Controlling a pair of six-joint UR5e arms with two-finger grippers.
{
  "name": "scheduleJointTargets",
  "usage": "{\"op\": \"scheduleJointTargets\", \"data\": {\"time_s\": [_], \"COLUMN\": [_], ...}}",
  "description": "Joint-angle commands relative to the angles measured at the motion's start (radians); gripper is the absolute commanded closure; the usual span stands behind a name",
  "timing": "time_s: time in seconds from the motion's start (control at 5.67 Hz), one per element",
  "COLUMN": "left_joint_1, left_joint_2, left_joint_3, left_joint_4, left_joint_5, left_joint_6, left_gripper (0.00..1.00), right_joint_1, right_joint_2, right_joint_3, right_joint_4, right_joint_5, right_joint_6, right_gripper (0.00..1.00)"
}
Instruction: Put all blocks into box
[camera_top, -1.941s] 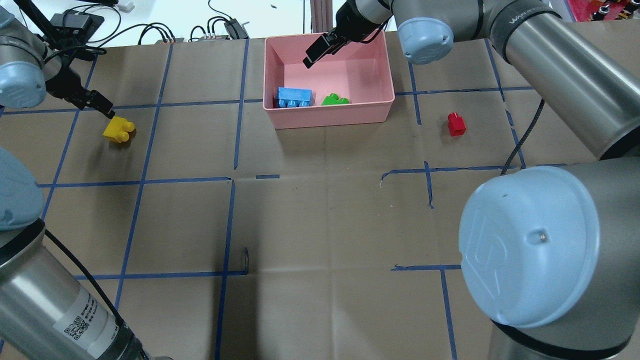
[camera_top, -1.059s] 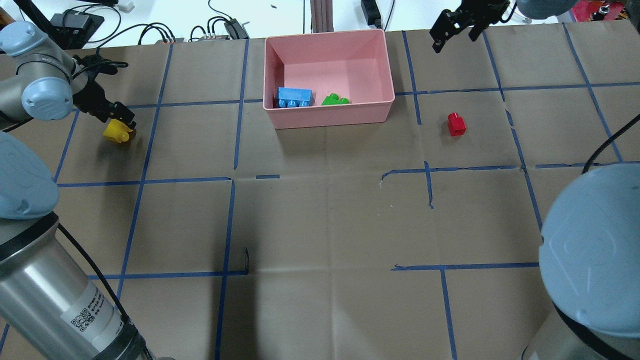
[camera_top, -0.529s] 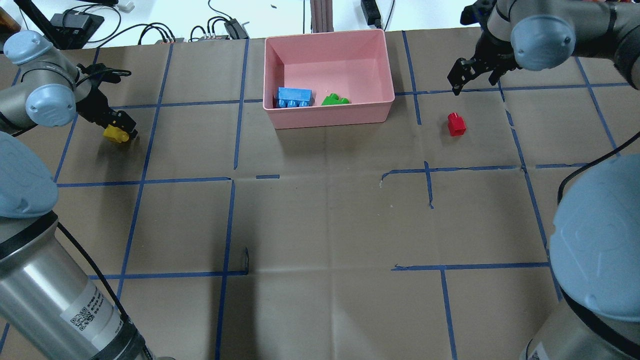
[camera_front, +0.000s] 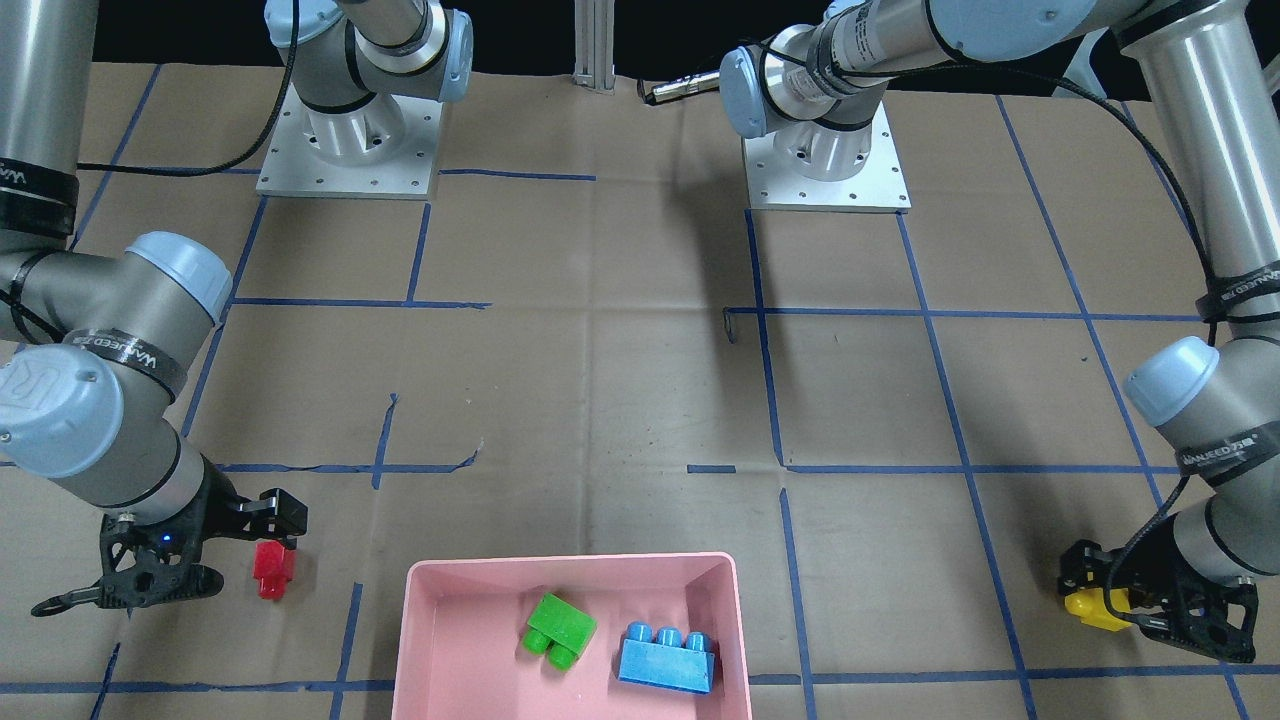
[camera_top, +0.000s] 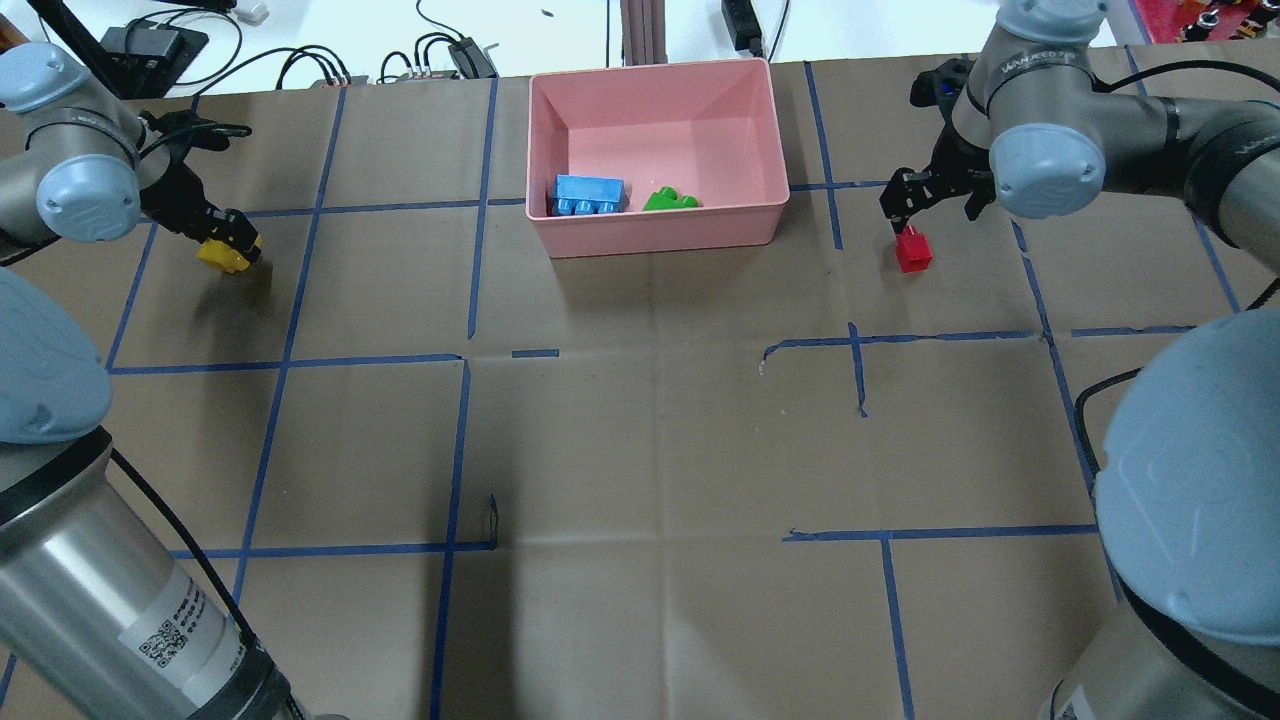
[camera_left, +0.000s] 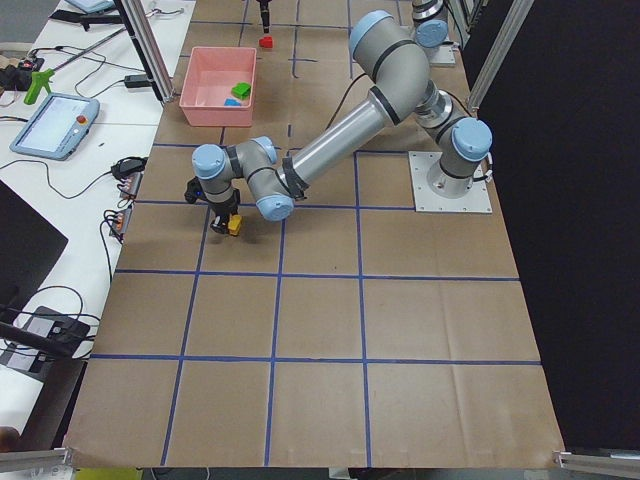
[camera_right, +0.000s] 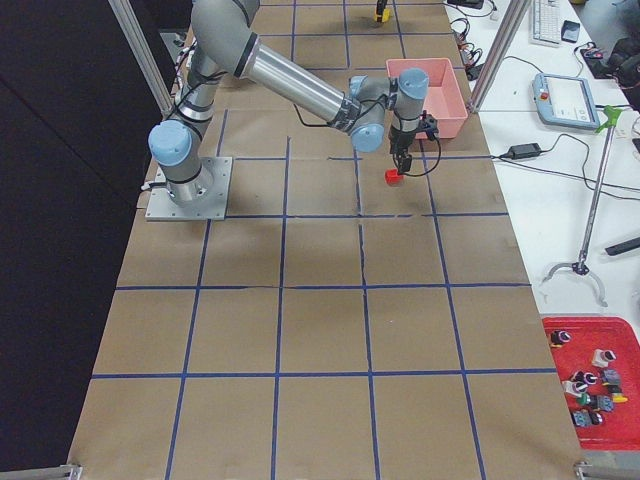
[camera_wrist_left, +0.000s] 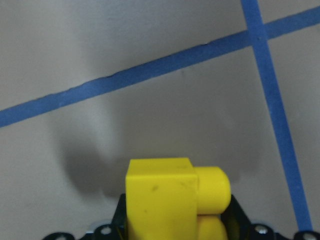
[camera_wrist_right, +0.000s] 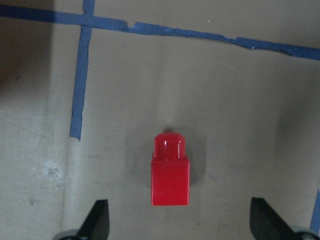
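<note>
The pink box (camera_top: 660, 238) stands at the far middle of the table, with the blue brick (camera_top: 588, 194) and the green brick (camera_top: 670, 200) inside; it also shows in the front view (camera_front: 570, 565). My left gripper (camera_top: 232, 240) is shut on the yellow brick (camera_wrist_left: 170, 200) and holds it just above the paper at the far left. The red brick (camera_top: 913, 250) lies on the table right of the box. My right gripper (camera_wrist_right: 181, 220) is open above it, with the brick (camera_wrist_right: 170, 175) between and slightly ahead of the fingers.
Blue tape lines grid the brown paper. Cables and power devices (camera_top: 440, 55) lie beyond the far edge, and an aluminium post (camera_top: 640, 30) stands behind the box. The arm bases (camera_front: 825, 160) sit on the robot's side.
My right gripper left the box, swung right and came down over the red brick. My left gripper closed on the yellow brick and raised it slightly.
</note>
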Motion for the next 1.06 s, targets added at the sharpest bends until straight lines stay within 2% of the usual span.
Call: {"op": "scheduleJointTargets", "data": {"time_s": [0.0, 0.18, 0.35, 0.53, 0.71, 0.88], "left_joint_1": [-0.108, -0.231, -0.347, -0.456, -0.546, -0.594], "left_joint_2": [0.085, 0.091, 0.073, 0.04, 0.021, -0.019], "left_joint_3": [0.075, 0.163, 0.283, 0.378, 0.42, 0.43], "left_joint_4": [-0.049, -0.127, -0.253, -0.316, -0.317, -0.3], "left_joint_5": [0.01, 0.066, 0.065, 0.05, -0.045, -0.119], "left_joint_6": [-0.073, -0.307, -0.531, -0.749, -0.996, -1.142], "left_gripper": [0.87, 0.87, 0.87, 0.86, 0.84, 0.84], "right_joint_1": [-0.001, -0.001, -0.001, -0.001, -0.001, -0.001], "right_joint_2": [0.015, 0.033, 0.055, 0.06, 0.061, 0.06], "right_joint_3": [0.074, 0.059, 0.051, 0.056, 0.063, 0.061], "right_joint_4": [-0.092, -0.098, -0.127, -0.136, -0.139, -0.138], "right_joint_5": [-0.001, 0.001, 0.002, 0.002, 0.002, 0.001], "right_joint_6": [0.007, 0.007, 0.007, 0.007, 0.007, 0.004], "right_gripper": [0.0, 0.0, 0.0, 0.0, 0.02, 0.34]}}
